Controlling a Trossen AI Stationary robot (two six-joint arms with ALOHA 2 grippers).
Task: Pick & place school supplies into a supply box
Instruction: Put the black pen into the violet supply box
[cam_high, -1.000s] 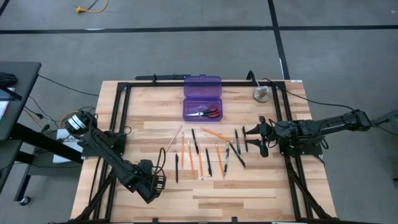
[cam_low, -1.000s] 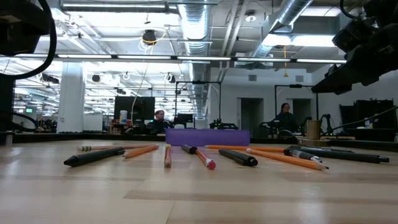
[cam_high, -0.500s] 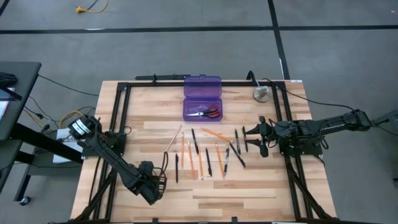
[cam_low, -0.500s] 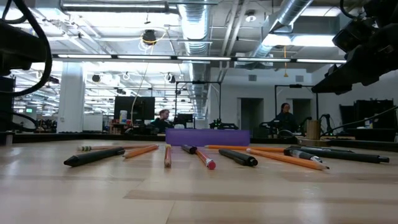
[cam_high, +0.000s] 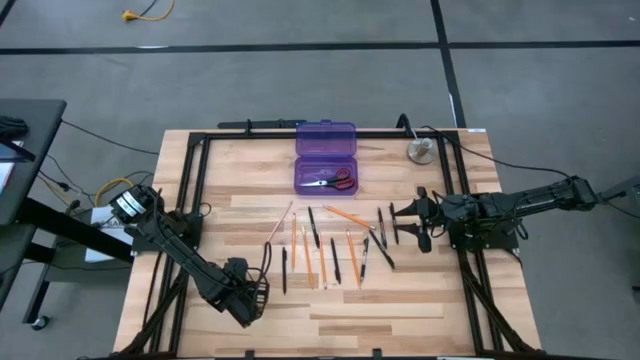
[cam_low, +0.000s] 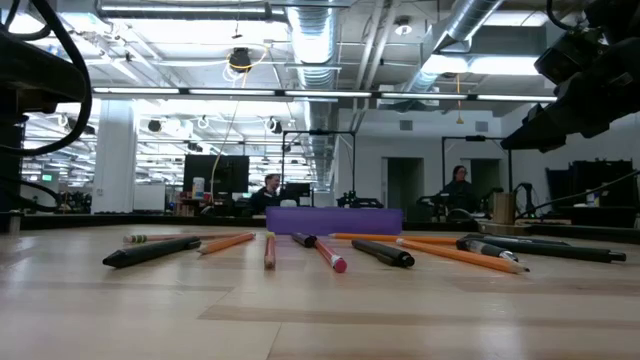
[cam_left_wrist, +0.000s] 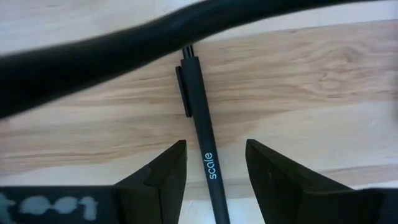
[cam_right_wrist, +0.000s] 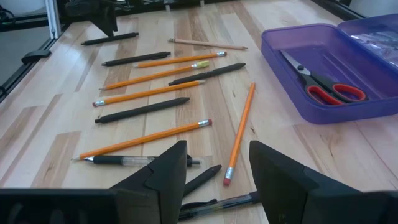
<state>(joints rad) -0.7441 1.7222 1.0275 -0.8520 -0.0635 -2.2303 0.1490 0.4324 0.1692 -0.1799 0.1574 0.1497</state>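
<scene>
One pair of scissors (cam_high: 336, 181) in the one purple box (cam_high: 325, 158) — pencils and pens lie below it. Left gripper (cam_left_wrist: 211, 163), jaws apart, straddles a black pen (cam_left_wrist: 204, 146); right gripper (cam_right_wrist: 214, 168) hovers open.

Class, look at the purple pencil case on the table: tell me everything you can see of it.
The purple pencil case is a translucent plastic rectangular box with rounded corners. It lies open and flat near the table's far edge, its hinged lid folded back behind the tray. Inside the tray lie red-handled scissors, seemingly alone. It rests on the wooden tabletop; neither gripper touches it, and the pencils and pens lie apart, nearer the front.
</scene>
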